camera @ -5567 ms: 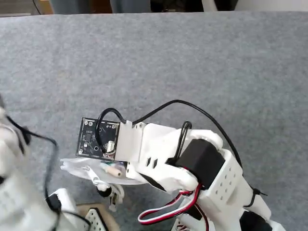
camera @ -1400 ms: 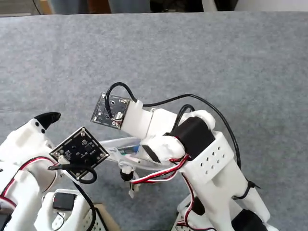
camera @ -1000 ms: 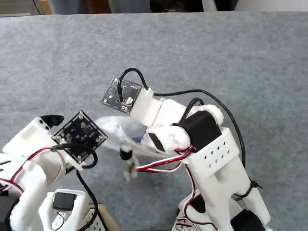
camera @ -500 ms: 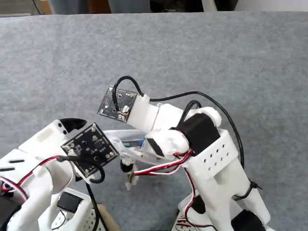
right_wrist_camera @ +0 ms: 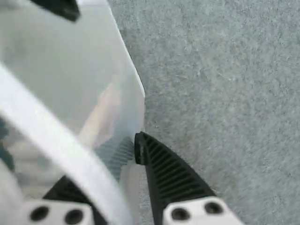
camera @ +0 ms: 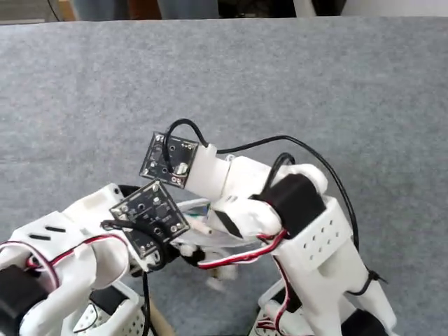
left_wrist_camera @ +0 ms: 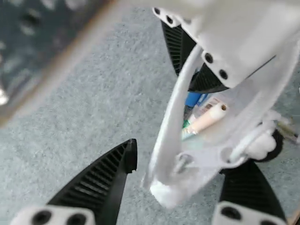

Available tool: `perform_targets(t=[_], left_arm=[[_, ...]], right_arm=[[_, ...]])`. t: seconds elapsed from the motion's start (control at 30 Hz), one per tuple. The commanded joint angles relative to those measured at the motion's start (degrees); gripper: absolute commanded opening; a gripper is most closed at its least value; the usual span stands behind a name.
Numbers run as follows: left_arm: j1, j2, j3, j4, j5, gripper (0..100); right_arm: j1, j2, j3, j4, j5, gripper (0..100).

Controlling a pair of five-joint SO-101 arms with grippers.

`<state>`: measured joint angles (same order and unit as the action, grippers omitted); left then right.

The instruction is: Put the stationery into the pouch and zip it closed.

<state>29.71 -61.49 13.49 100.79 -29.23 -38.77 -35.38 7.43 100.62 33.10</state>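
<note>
The clear pouch [left_wrist_camera: 211,136] hangs tilted above the grey table, with a cream pen [left_wrist_camera: 206,119] and blue and green stationery inside. Its zipper slider [left_wrist_camera: 181,162] is near the end closest to my left gripper [left_wrist_camera: 180,159], which stands open with one black finger on each side of that end. My right gripper [right_wrist_camera: 124,145] is shut on the pouch's [right_wrist_camera: 70,84] other end. In the high view the pouch [camera: 198,207] is mostly hidden between the two wrists. A white pull cord with a black bead [left_wrist_camera: 272,143] dangles from it.
Grey carpet-like cloth [camera: 294,84] covers the table, bare across the back and right. A brown wooden edge [left_wrist_camera: 61,61] and the arms' bases [camera: 105,318] sit close at the front left.
The left arm has swung in from the left until its fingers straddle the pouch's end. The right arm lifted the pouch off the table and holds it slightly lower than a second ago.
</note>
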Motion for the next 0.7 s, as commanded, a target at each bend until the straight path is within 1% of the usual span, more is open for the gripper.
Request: perform_targets(t=[0.0, 0.13, 0.23, 0.5, 0.6, 0.67], left_arm=[[2.07, -0.18, -0.04, 0.18, 2.55, 25], [3.47, -0.18, 0.31, 0.18, 2.55, 11], [3.38, -0.18, 0.13, 0.18, 2.55, 3], [2.86, -0.26, 1.89, 0.18, 2.99, 3], [-0.13, -0.26, 1.45, 0.18, 7.21, 3], [-2.77, -0.26, 1.89, 0.18, 8.79, 3]], right_arm=[[-0.88, -2.07, -2.33, 0.53, -0.09, 1.2], [-0.88, -1.98, -2.77, 0.53, -0.18, 1.2], [-0.88, -1.98, -2.86, 0.44, -0.18, 1.2], [-0.79, -2.24, -2.86, 0.53, -0.18, 1.2], [-0.79, -2.33, -3.03, 0.26, -0.18, 1.4], [-0.79, -2.33, -4.97, 0.18, -1.67, 1.5]])
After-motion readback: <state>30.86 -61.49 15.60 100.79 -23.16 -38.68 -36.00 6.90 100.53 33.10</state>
